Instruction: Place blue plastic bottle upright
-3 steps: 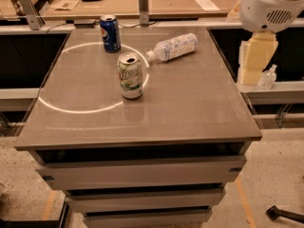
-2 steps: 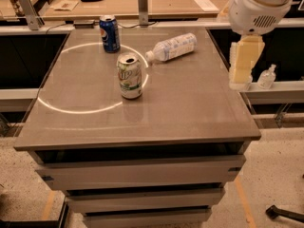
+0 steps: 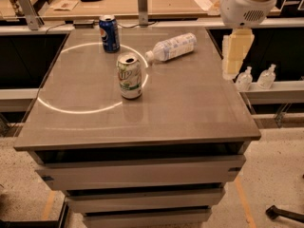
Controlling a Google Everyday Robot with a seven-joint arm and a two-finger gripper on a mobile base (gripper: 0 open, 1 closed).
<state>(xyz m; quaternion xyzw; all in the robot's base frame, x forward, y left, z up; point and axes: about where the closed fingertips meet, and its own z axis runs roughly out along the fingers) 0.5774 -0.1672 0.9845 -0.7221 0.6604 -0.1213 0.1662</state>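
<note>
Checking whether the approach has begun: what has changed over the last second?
The gripper has drifted left, closer to the right edge of the table, toward the blue plastic bottle. Nothing was grasped. The bottle lies on its side as before; the Pepsi can and 7UP can stand unmoved.

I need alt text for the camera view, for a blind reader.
A blue plastic bottle lies on its side near the back of a grey table, cap toward an upright 7UP can; a Pepsi can stands behind. The gripper hangs by the table's right edge, apart from the bottle.
</note>
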